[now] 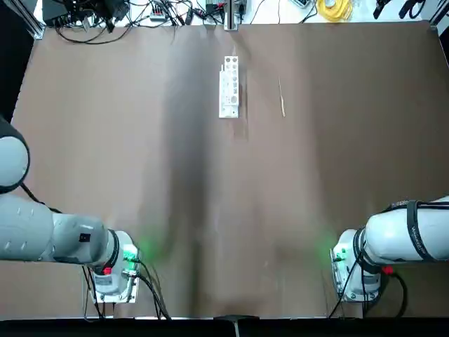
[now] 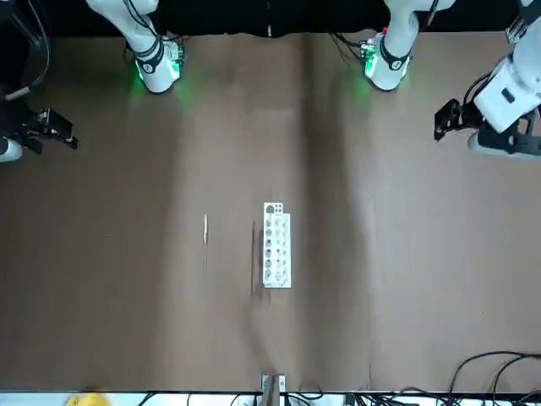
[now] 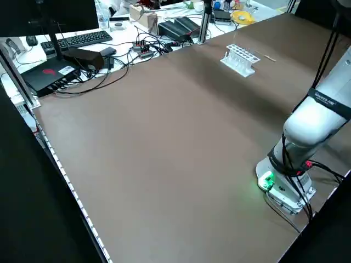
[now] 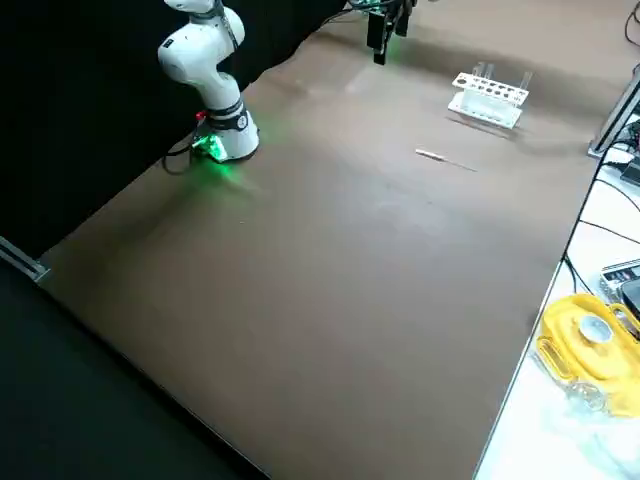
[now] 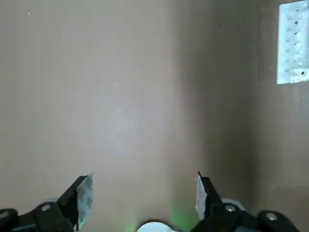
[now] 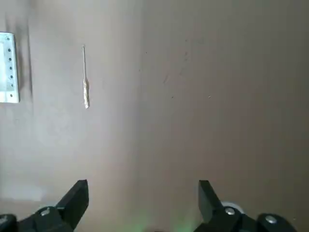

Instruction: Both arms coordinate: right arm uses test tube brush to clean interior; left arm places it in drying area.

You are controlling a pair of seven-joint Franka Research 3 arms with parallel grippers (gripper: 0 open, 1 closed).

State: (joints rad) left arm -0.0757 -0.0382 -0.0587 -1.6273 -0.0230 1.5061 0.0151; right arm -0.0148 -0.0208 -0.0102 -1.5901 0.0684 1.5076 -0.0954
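The white rack that is the drying area [image 1: 229,87] stands at the far middle of the brown table, and it also shows in the front view [image 2: 276,245]. The thin test tube brush [image 1: 282,98] lies flat just to its right, apart from it, tan end toward the robot [image 6: 85,79]. Both arms are drawn back near their bases. My left gripper [image 5: 142,188] is open over bare table, with the rack [image 5: 293,43] far ahead. My right gripper [image 6: 142,191] is open too, well short of the brush. Neither holds anything.
Cables, a keyboard and black boxes [image 3: 66,60] crowd the bench beyond the table's far edge, with a yellow item [image 4: 590,340] there too. The arm bases glow green at the near corners [image 1: 130,256] [image 1: 344,256]. Wide brown tabletop lies between the grippers and the rack.
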